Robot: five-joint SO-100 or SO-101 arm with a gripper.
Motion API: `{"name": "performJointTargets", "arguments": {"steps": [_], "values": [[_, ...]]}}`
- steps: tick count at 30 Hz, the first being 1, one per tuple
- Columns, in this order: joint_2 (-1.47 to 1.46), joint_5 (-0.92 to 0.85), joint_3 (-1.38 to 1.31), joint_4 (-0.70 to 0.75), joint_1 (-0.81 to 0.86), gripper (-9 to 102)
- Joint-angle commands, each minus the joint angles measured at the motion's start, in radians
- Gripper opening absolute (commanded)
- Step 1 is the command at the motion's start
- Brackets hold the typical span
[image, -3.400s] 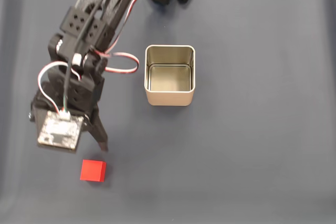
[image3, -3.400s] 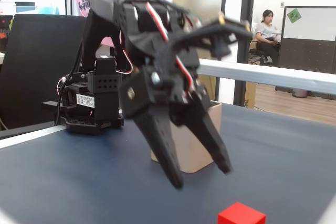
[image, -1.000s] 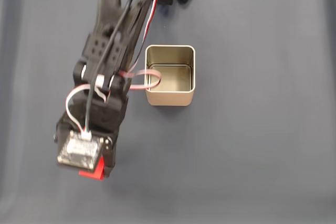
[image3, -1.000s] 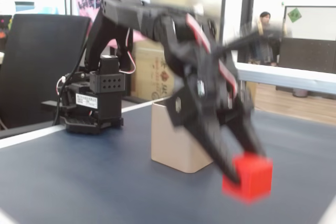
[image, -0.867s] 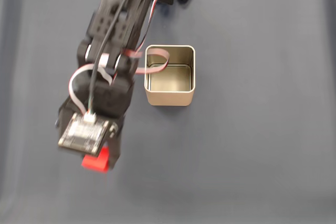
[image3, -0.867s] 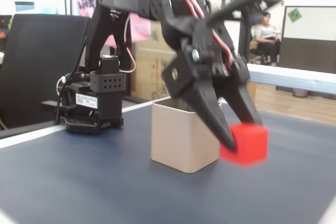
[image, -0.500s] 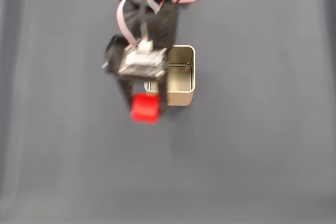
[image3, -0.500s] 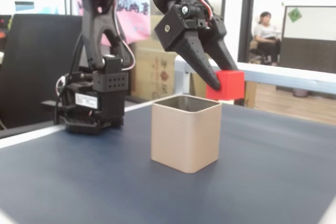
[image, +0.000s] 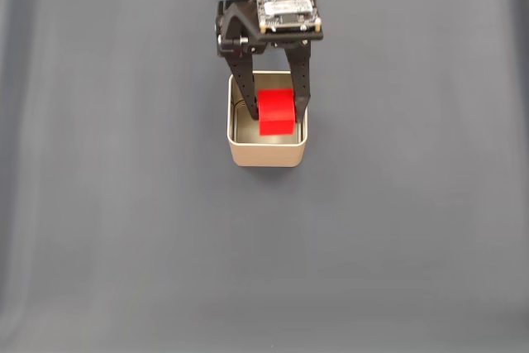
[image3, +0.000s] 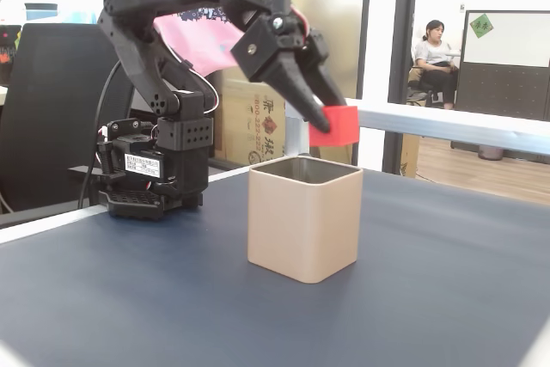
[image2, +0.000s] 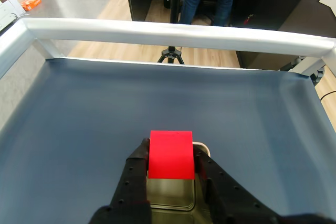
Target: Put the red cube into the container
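With the black two-finger gripper (image: 277,113) clamped on the small bright-red cube (image: 276,112), I see the open pale-gold square metal tin (image: 267,155) directly underneath.

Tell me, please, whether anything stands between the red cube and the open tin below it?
Nothing visible does. The claw holds the red cube above the tin, whose open top is unobstructed; the wrist view shows the tin's shiny inside bare beneath the cube.

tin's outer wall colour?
Pale gold, matte; the container shows it best in a fixed view from the side.
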Motion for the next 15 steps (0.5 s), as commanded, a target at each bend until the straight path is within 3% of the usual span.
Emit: {"name": "performJointTargets", "arguments": {"steps": [1, 15], "values": [[0.077, -0.014, 0.029, -0.002, 0.009, 1], [0.187, -0.043, 0.141, 0.009, 0.061, 2]]}}
